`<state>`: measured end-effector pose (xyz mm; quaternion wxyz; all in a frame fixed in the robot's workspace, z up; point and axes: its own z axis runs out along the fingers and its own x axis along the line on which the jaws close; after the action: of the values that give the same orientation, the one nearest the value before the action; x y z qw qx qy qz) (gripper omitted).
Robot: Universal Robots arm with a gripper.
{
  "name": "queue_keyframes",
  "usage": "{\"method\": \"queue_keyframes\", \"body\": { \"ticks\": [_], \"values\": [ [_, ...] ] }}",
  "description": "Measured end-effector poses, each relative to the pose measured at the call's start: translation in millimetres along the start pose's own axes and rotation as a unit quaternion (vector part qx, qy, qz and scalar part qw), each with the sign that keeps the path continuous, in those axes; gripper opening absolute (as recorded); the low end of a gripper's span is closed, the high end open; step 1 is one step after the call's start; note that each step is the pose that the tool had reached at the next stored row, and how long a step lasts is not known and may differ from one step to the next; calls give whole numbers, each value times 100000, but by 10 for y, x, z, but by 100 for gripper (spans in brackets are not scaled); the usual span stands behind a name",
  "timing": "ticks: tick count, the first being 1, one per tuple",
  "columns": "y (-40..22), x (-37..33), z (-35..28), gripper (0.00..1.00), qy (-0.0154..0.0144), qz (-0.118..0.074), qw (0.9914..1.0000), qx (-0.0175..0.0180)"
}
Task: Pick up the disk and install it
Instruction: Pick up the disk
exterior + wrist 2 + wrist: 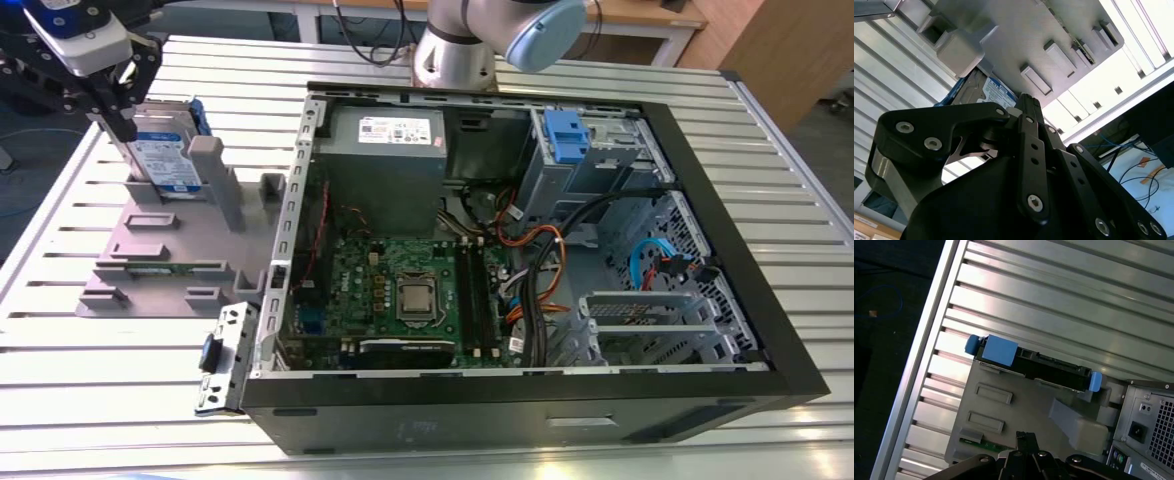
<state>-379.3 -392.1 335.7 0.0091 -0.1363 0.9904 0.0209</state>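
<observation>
At the exterior view's left, black gripper [118, 115] hangs over the upright flat silver metal disk [167, 152], blue-bracketed, slotted in the grey plastic stand [154, 255]. Pick step, I'd say. Gripper's shut. Lift needs a straight pull clear of posts

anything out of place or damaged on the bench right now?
Nothing spilled or visibly damaged. The disk stands upright in the grey stand, with the tool at its upper edge. One oddity: a metal bracket at the corner of the open computer case, toward the exterior view's left, sticks out over the table instead of lying flush.
</observation>
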Motion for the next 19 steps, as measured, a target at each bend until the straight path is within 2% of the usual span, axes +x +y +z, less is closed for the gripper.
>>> {"method": "queue_keyframes", "body": {
  "ticks": [19],
  "values": [
    [0,0,0,11,35,-981,99995,-25]
  ]
}}
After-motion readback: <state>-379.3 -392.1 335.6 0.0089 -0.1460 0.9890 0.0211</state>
